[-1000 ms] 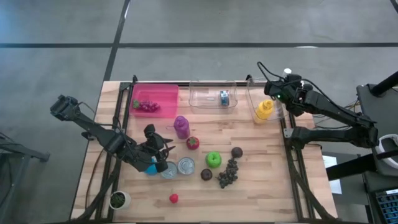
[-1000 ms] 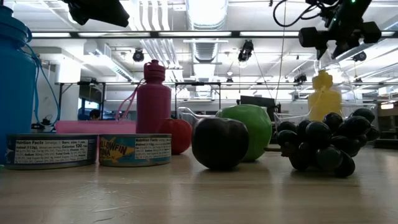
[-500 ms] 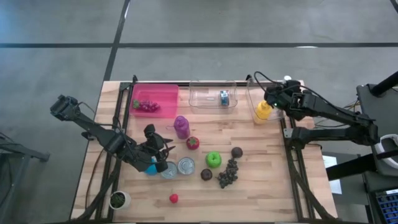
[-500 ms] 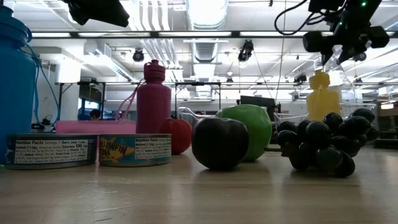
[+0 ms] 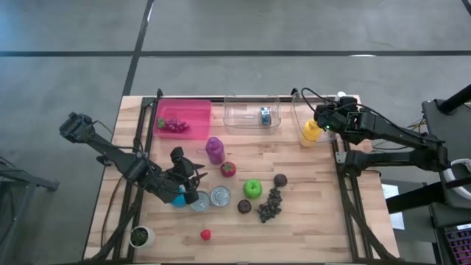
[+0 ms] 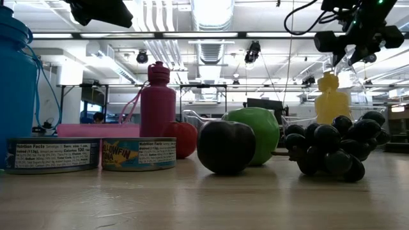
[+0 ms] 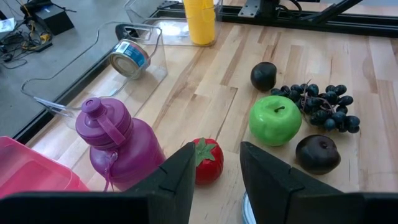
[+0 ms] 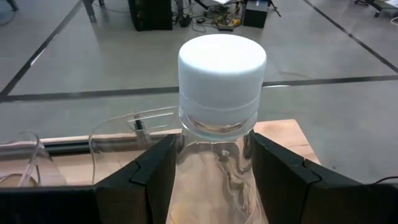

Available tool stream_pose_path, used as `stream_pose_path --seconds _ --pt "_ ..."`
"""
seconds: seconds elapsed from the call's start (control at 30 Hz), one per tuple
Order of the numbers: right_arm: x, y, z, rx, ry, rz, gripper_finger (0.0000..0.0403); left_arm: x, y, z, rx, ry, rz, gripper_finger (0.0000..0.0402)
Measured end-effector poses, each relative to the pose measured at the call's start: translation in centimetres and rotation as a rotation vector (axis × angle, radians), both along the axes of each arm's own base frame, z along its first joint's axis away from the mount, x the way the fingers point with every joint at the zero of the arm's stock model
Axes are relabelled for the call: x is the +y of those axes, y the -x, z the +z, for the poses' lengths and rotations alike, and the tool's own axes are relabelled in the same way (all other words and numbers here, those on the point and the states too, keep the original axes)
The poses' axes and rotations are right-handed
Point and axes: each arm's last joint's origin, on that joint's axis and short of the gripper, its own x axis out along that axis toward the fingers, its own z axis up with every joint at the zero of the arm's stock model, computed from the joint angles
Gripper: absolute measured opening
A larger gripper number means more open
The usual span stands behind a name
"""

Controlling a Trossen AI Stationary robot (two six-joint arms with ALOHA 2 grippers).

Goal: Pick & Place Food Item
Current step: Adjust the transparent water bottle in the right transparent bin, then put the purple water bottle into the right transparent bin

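My right gripper (image 5: 322, 122) hovers at the far right over a clear bin (image 5: 303, 110) that holds a yellow bottle (image 5: 312, 130). It is shut on a clear bottle (image 8: 219, 134) with a white cap (image 8: 222, 59). My left gripper (image 7: 217, 163) stands open above the table's left half, pointing toward a red tomato (image 7: 206, 160) without touching it. On the table rest a purple bottle (image 5: 214, 149), a green apple (image 5: 252, 188), two dark plums (image 5: 280, 179) and a bunch of grapes (image 5: 270, 205). My right gripper holds the clear bottle between its two fingers, one on each side of its shoulder (image 8: 186, 155), just below the neck. The capped end points away from the gripper. The bottle's lower part is out of frame, and it hangs clear of the table.
A pink bin (image 5: 182, 118) with grapes is at the far left, and a clear bin with a can (image 5: 265, 115) at the far middle. Two cans (image 5: 219, 196) and a blue bottle (image 5: 179, 199) crowd under my left arm. A strawberry (image 5: 205, 235) and a white cup (image 5: 140, 236) sit near the front edge.
My right gripper has shifted a little toward the table's near edge and slightly down with the clear bottle, its wrist rolling somewhat. It stays shut on the bottle.
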Motion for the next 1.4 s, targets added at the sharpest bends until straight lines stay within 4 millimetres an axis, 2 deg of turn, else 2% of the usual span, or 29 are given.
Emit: stream_pose_path --seconds 0.23,0.7,1.03,1.4 --pt "0.0 0.1 -0.1 0.011 -0.009 0.005 0.0199 0.0 0.0 0.0 0.0 0.0 0.0 0.013" --pt "0.1 0.1 -0.2 0.023 -0.05 0.025 0.0298 0.0 0.0 0.0 0.0 0.0 0.0 0.0127" --pt "0.1 0.2 -0.1 0.018 -0.037 0.019 0.0348 0.0 0.0 0.0 0.0 0.0 0.0 0.0129" --pt "0.5 1.2 0.5 -0.038 -0.028 0.039 0.0368 0.0 0.0 0.0 0.0 0.0 0.0 0.0129"
